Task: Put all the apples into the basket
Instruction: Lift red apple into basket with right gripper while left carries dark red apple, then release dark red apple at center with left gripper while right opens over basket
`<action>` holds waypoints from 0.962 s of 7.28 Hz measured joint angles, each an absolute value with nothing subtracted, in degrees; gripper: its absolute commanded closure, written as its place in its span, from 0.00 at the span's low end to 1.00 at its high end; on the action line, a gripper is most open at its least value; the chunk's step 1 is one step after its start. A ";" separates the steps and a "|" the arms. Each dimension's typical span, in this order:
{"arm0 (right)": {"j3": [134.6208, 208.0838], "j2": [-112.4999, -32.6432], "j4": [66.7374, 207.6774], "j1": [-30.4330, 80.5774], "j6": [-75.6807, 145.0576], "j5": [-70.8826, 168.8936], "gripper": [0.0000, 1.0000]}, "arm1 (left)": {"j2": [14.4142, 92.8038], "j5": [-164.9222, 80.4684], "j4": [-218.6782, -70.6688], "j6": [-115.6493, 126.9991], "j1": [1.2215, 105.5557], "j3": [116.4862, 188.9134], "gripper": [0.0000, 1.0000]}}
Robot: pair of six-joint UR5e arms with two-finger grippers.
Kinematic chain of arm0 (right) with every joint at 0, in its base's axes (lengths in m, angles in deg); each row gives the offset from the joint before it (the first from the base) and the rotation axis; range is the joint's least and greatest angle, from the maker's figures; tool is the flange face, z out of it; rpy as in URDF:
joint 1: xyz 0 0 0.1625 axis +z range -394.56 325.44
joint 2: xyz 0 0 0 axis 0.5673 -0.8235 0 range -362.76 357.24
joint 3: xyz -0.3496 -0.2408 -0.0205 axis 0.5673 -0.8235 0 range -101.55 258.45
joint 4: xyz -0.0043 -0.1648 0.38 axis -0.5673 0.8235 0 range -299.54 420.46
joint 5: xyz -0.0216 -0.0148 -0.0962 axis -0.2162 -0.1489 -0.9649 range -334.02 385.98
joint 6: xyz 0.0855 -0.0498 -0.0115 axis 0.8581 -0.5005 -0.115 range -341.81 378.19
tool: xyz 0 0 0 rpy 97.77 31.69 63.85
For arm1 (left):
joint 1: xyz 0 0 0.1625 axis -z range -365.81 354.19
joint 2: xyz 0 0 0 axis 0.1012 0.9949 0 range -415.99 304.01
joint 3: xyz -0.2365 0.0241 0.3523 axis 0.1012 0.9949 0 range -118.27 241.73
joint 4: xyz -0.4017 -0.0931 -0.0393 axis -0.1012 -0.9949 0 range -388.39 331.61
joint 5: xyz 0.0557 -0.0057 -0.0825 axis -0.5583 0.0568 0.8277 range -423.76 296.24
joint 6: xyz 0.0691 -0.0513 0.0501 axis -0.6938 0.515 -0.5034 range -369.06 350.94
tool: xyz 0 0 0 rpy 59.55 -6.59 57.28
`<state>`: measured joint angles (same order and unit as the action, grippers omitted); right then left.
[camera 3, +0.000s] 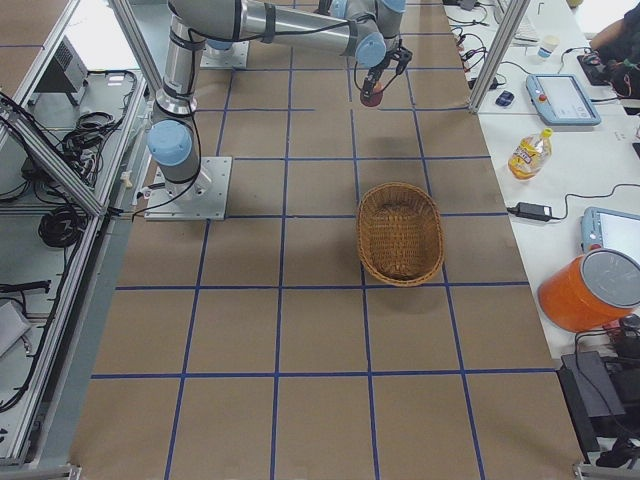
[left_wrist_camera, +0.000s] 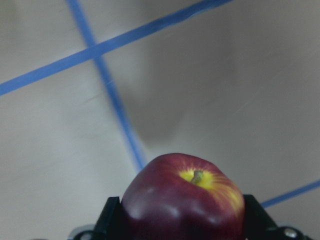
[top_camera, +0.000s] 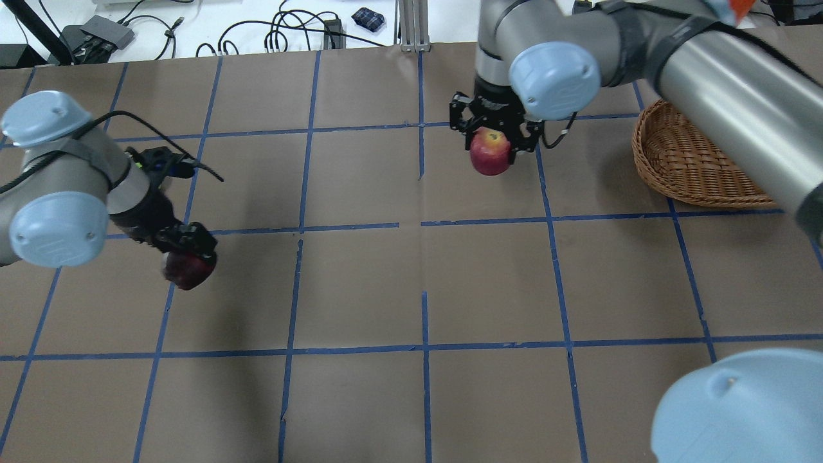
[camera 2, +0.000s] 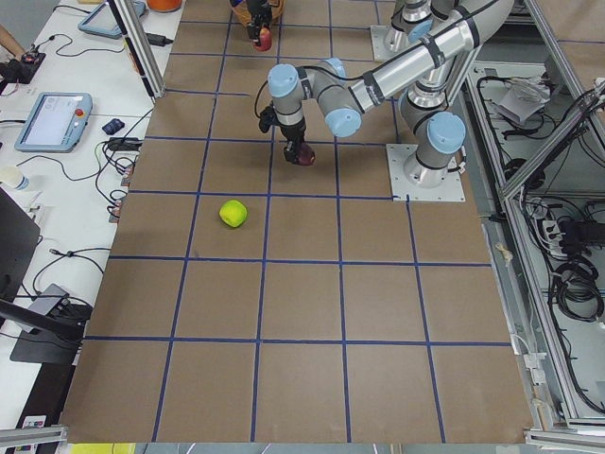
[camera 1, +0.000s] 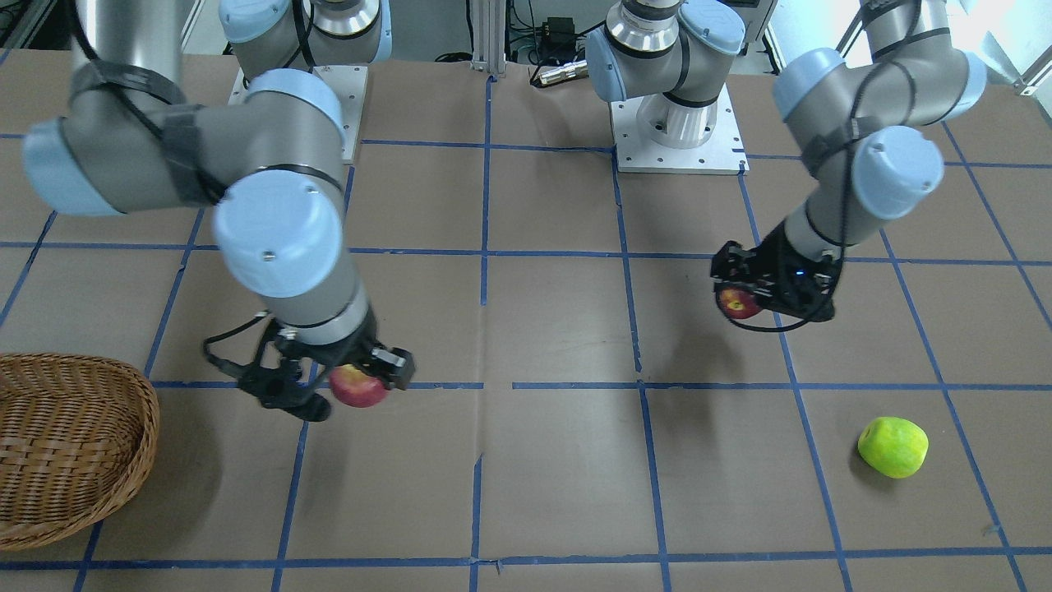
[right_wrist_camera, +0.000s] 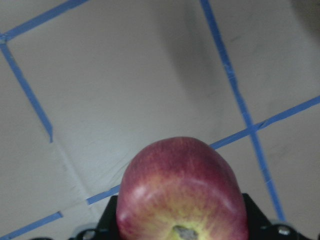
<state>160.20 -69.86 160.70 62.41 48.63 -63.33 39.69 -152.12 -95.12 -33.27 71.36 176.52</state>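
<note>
1. A shallow oval basket point(top_camera: 681, 167) of woven tan-brown wicker with a thick braided rim is set on the far right of the table point(camera 1: 559, 329), a surface covered in brown paper and marked into squares by blue tape.
2. In the overhead view the far right part of the basket is hidden behind the right arm.
3. A round dark red apple point(top_camera: 188, 271) with a yellow patch round its stem is clamped between the 2 fingers of the left gripper point(top_camera: 189, 260). Its jaws are parted only by the width of the fruit.
4. The dark red apple is held off the table on the left side, about midway between the near and far edges.
5. A round pinkish-red apple point(top_camera: 490, 155) with a yellowish base is gripped in the same way by the right gripper point(top_camera: 492, 145), whose fingers are pressed against 2 opposite sides of the fruit.
6. The pinkish-red apple is held above the table, right of centre and toward the far side. It is near the basket but not over it.
7. A round bright yellow-green apple point(camera 1: 893, 446) is seen lying on the table at the far left. It is touched by neither gripper and is well apart from the basket.
</note>
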 measured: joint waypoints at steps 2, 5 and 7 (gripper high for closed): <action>160.38 -72.45 156.57 50.68 30.80 -66.32 1.00 | 42.93 -150.27 -89.40 -11.50 87.21 174.18 1.00; 160.40 -69.88 160.55 34.71 6.18 -69.55 1.00 | 52.77 -149.91 -82.24 11.67 100.62 167.26 1.00; 160.38 -66.64 166.48 29.02 -2.72 -70.60 1.00 | 58.66 -150.15 -81.44 17.35 104.95 161.34 1.00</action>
<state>160.38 -66.64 166.48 29.02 -2.72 -70.60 58.66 -150.15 -81.44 17.35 104.95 161.34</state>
